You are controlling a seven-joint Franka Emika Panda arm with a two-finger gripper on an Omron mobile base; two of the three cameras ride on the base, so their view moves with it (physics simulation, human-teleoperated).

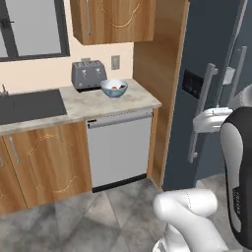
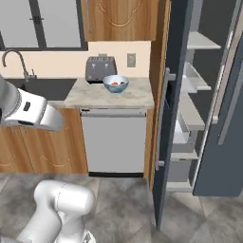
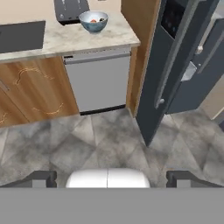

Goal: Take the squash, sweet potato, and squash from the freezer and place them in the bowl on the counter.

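The gripper (image 3: 112, 178) has its jaws apart and holds nothing, above the floor (image 3: 100, 140). The bowl (image 1: 114, 88) sits on the counter (image 1: 93, 104) beside the toaster (image 1: 88, 75), left of the open freezer (image 2: 173, 118).

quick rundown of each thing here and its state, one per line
freezer: door swung open, shelves showing
bowl: upright on the counter, something orange inside
pincer: open, empty, over the floor
toaster: slots empty
dishwasher: closed
wall cupboard: closed
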